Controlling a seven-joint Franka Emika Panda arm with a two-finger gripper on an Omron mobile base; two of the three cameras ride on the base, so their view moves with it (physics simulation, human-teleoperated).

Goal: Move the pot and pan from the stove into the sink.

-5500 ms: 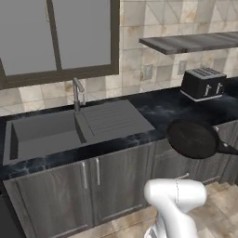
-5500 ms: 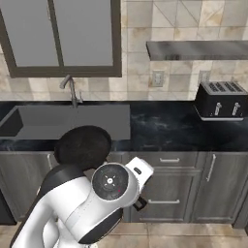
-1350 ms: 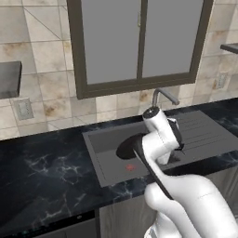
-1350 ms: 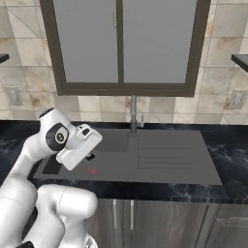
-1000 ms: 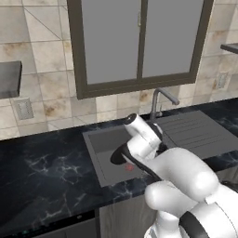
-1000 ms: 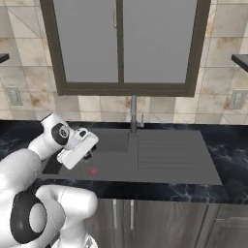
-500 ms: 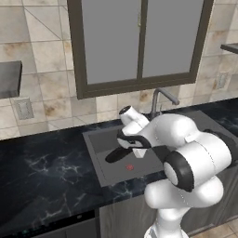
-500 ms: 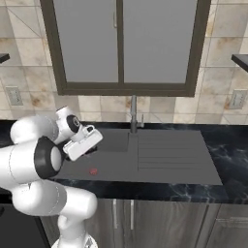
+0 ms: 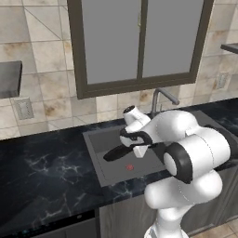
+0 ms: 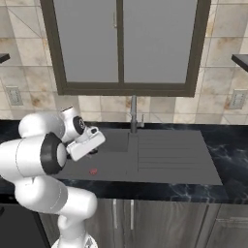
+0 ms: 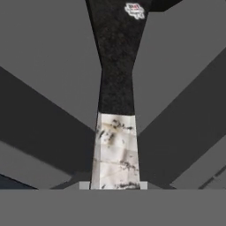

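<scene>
While the gripper (image 9: 135, 145) clamps its handle, the pan (image 9: 116, 153) extends leftward, tilted down over the sink (image 9: 100, 160).

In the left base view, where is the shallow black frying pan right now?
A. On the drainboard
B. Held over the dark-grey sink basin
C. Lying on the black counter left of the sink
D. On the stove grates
B: the shallow black frying pan hangs from the shut gripper above the floor of the dark-grey recessed sink basin.

A black marbled counter (image 9: 51, 174) runs across mid-frame, with the dark-grey sink (image 10: 145, 162) sunk into it and a curved faucet (image 10: 134, 114) behind the basin.
</scene>
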